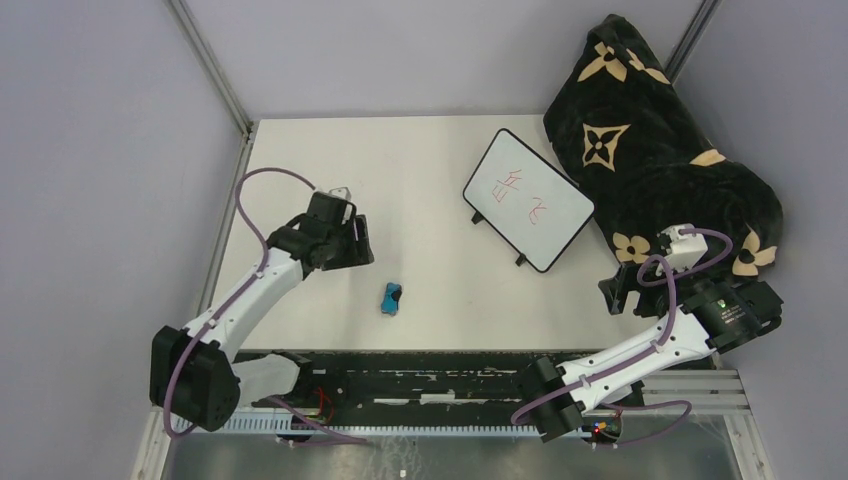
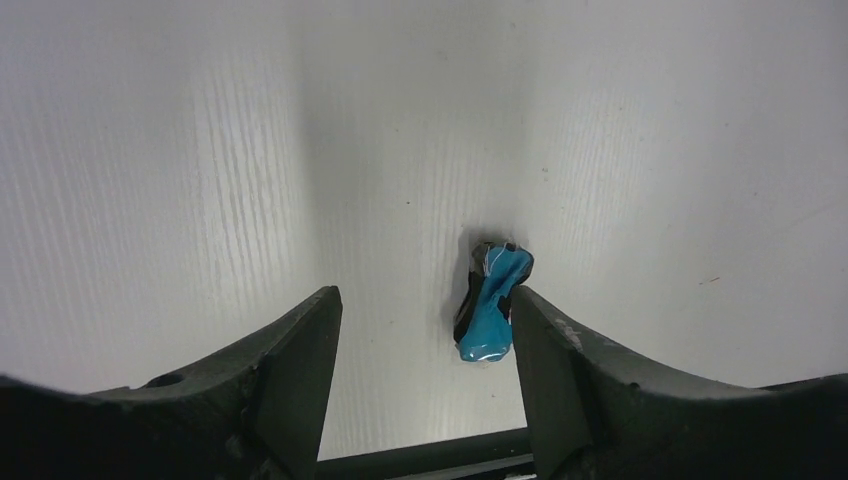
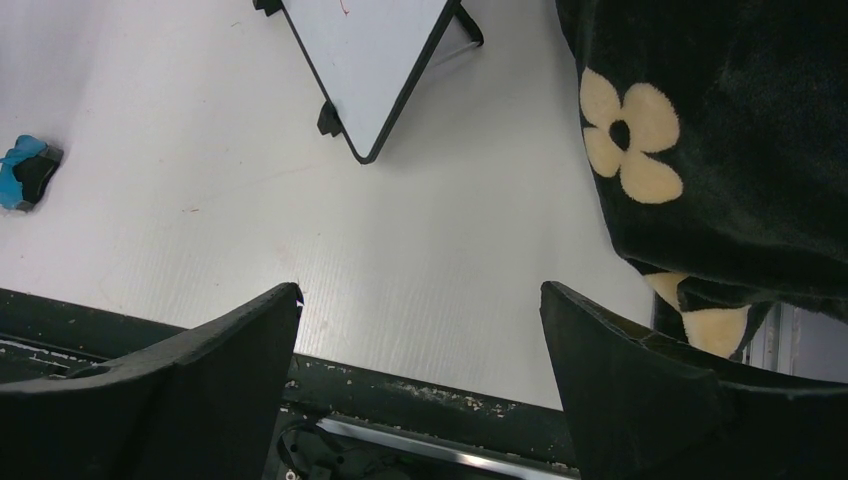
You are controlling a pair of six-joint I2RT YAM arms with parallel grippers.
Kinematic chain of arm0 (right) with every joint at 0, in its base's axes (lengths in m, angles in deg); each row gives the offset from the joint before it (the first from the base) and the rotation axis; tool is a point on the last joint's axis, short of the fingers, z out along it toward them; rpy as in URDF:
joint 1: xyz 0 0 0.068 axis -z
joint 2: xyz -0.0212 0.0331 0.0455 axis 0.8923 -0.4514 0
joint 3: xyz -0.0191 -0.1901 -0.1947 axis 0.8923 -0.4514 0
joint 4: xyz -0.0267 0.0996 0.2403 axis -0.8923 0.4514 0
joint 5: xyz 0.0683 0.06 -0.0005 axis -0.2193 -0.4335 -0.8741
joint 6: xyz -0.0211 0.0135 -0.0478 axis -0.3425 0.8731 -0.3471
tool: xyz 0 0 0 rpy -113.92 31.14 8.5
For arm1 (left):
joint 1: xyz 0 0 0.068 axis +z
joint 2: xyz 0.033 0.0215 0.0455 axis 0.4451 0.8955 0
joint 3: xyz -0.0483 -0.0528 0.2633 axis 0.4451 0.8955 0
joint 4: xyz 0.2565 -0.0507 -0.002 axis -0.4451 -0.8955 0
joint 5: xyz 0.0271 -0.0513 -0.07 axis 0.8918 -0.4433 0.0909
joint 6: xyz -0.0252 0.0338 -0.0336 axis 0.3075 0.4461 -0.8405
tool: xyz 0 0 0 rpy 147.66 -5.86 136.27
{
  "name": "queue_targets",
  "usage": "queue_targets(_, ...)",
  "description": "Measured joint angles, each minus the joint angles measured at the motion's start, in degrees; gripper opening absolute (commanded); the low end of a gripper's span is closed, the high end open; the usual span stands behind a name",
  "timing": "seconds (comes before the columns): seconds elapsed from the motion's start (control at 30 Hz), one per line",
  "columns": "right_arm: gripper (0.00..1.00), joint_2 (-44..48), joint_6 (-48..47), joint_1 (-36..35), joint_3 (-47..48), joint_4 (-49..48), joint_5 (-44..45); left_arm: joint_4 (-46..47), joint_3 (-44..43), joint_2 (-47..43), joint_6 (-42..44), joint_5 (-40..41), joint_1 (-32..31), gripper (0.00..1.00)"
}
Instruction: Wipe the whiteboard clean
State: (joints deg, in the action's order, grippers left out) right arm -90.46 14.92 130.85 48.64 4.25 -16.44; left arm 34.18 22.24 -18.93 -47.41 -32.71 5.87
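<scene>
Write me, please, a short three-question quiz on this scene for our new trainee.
1. True or false: the whiteboard is already wiped clean.
2. What lies on the table just ahead of the left claw? A) a marker B) a small blue eraser C) a cup
3. Fill the gap: the right claw is open and holds ____.

Key: 1. False, red writing is on it. 2. B. 3. nothing.
</scene>
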Motion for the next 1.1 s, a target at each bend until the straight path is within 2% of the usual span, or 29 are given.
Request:
queue_targets(0.27, 0.97, -0.57, -0.15, 0.0, 0.0, 0.0, 0.0, -4.48, -4.26, 6.75, 1.03, 12.35, -11.85, 0.69)
queue_targets(0.5, 0.96, -1.62, -1.31, 0.0, 0.0, 0.0, -0.02, -5.55, -5.25, 16.26, 1.01, 17.22, -20.83, 0.68)
queue_targets(1.1, 0.96, -1.79, -1.75, 0.0, 0.0, 0.0, -0.07, -0.42, -2.75, 18.53, -0.11, 16.13, -25.2, 0.63)
